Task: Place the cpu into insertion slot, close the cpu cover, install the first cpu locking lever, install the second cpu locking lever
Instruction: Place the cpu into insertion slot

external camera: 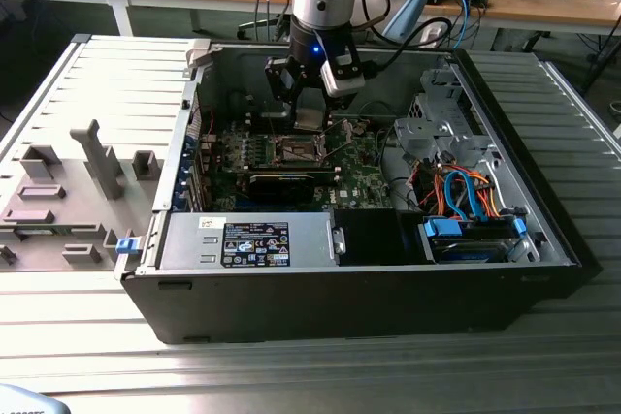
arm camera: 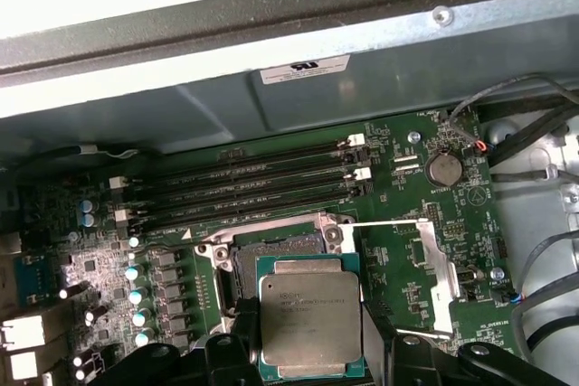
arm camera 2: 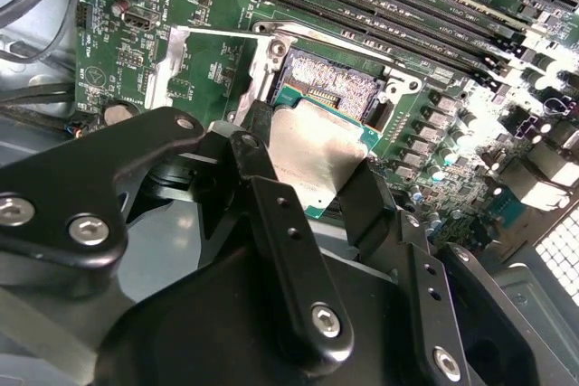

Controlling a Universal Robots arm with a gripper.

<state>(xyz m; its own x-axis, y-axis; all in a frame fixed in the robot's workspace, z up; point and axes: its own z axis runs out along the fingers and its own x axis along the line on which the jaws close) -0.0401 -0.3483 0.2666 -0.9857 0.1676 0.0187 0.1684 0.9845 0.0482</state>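
insertion slot [arm camera: 276, 246] unblocked, cpu cover [arm camera: 439, 268] swung aside

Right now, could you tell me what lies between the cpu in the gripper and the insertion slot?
Nothing. In both wrist views the gripper holds the cpu over the edge of the insertion slot, the stretch between bare; the cpu cover is swung aside.

First wrist view: cpu [arm camera: 310, 318] covers much of slot [arm camera: 271, 255]. Second wrist view: fingers [arm camera 2: 366, 201] mask cpu edges. Exterior view: gripper [external camera: 309, 115] hides board at slot's 12 o'clock.
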